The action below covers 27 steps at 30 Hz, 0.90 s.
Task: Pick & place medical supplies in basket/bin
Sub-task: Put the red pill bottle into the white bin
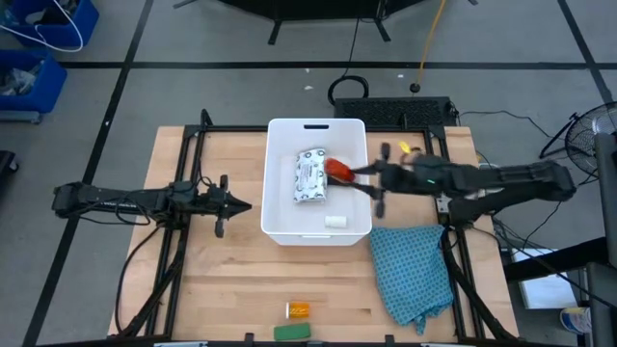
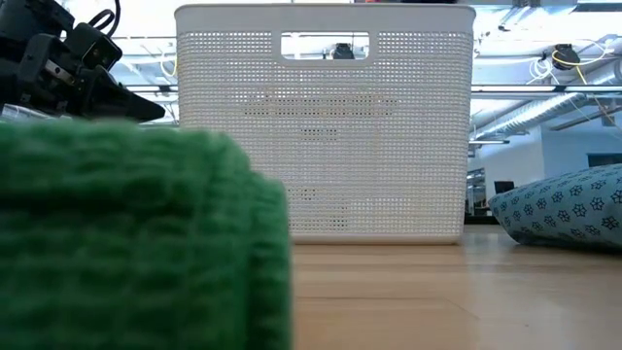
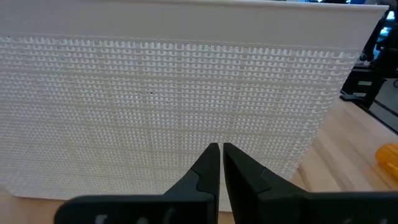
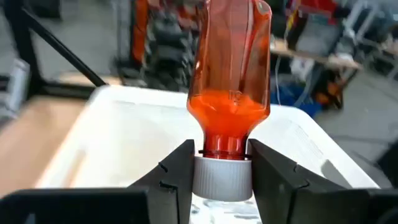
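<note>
The white tub (image 1: 273, 183) at desk (image 1: 212, 289) centre holds a patterned packet (image 1: 310, 178) and a little white bottle (image 1: 335, 221). Over its 3 o'clock rim, the right end effector (image 1: 353, 173) grasps the red bottle (image 1: 338, 170) by its cap, long axis toward 9 o'clock. The left end effector (image 1: 247, 204) waits clenched at 9 o'clock.

From above we look straight down on the whole table (image 1: 231, 289); from tabletop height we face level across it, a green flat bar (image 2: 126, 233) close against the lens. Both views share the basket (image 1: 318, 231). Our wrist cameras sit near it, the left facing its wall, the right its rim.
</note>
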{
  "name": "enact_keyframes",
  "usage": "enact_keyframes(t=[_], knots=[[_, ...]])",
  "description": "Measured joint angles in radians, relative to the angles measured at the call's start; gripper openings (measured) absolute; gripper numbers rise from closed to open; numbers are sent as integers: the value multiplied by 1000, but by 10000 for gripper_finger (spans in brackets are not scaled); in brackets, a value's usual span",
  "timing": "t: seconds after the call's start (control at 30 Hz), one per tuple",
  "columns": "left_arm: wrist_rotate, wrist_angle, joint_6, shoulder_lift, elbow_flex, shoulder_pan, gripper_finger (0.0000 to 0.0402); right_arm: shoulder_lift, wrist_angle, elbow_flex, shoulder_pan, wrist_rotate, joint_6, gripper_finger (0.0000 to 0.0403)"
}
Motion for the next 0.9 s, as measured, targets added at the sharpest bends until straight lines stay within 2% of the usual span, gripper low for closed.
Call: enact_keyframes(t=[0.13, 0.27, 0.4, 0.57, 0.9], knots=[[1, 0, 0, 0, 0, 0, 24, 185, -129, 155, -66, -21, -22, 115], [2, 0, -4, 0, 0, 0, 24, 335, -167, 224, -119, -97, -50, 116], [2, -3, -5, 0, 0, 0, 24, 450, -175, 239, -169, -172, -68, 115], [2, -3, -8, 0, 0, 0, 24, 569, -187, 239, -188, -204, -130, 116], [2, -3, -19, 0, 0, 0, 24, 707, -232, 239, -189, -332, -186, 118]])
